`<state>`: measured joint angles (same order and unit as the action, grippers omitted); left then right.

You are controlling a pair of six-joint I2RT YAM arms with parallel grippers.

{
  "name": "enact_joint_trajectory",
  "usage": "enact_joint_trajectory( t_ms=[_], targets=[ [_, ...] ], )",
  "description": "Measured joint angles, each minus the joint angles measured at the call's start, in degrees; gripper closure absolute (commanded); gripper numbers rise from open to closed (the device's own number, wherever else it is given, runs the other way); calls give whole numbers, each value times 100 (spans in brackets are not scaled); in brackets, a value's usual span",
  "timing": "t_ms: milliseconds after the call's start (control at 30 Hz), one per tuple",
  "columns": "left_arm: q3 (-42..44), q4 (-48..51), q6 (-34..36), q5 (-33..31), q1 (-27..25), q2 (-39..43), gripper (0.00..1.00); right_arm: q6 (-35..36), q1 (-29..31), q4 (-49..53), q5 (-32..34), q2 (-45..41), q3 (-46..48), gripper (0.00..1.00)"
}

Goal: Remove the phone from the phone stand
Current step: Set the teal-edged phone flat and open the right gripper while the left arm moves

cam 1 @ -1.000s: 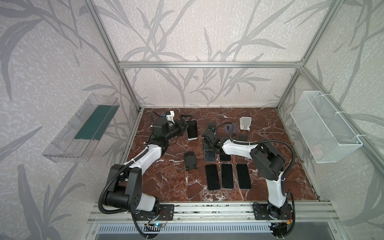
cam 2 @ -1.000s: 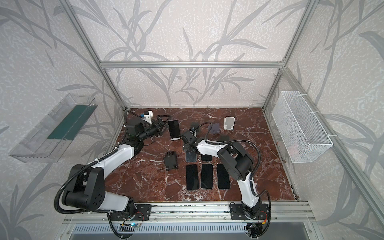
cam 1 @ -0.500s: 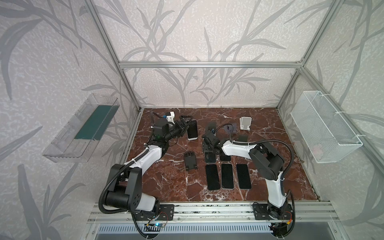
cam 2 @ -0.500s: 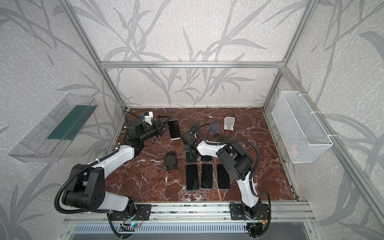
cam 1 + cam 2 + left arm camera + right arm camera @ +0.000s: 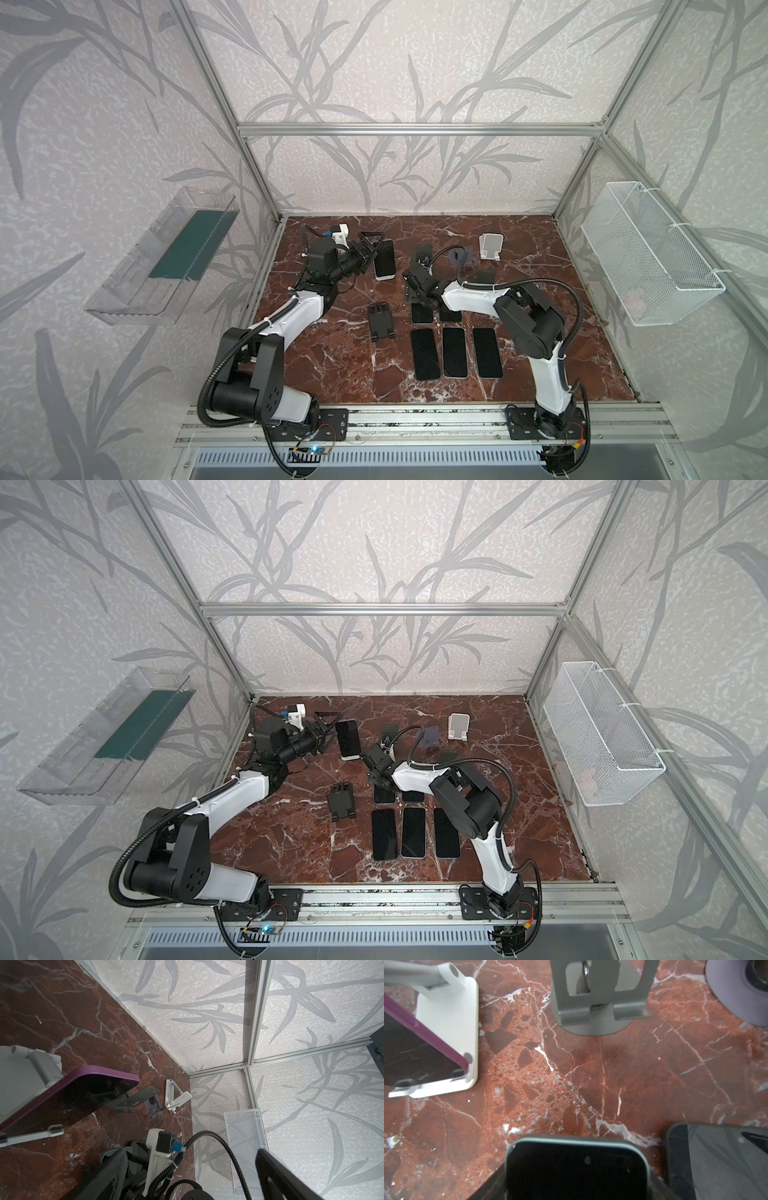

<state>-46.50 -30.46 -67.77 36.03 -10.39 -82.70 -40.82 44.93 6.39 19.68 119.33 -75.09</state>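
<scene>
Left end effector (image 5: 369, 250) is spread wide with nothing in it, parked just beside the phone (image 5: 384, 258). In the left wrist view its two dark fingers (image 5: 108, 1176) stand far apart and the phone isn't between them. The phone has a purple rim and a dark screen. It's leaning back on the white stand (image 5: 452, 1028) with its lower edge on the stand's lip, toward the back left of the tabletop (image 5: 332, 365). Right end effector (image 5: 417, 293) hangs low over the far end of a teal-rimmed phone (image 5: 575, 1167) lying flat on the tabletop. Something dark and blurry shows on either side of that phone in the right wrist view, but honestly I can't tell if it's pinching it or just straddling it. Another dark phone (image 5: 716, 1157) lies flat right next to that one. Closer to the robot there's a neat row of three dark phones (image 5: 454, 358), also flat. A black stand (image 5: 381, 322) lies to the left of the row. Behind the right end effector are a grey stand (image 5: 600, 1012), a purplish stand (image 5: 461, 257) and a white folding stand (image 5: 490, 246), all without phones. On the side walls hang a wire basket (image 5: 648, 257) and a clear bin (image 5: 162, 257). As for brands or labels, any print is too small or blurry for me to read.
</scene>
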Motion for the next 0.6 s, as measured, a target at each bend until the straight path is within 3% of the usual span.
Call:
enact_joint_trajectory(
  t_ms=[600],
  targets=[
    [0,0,2,0,0,0,4,284,-271,55,24,190,-286,23]
  ],
)
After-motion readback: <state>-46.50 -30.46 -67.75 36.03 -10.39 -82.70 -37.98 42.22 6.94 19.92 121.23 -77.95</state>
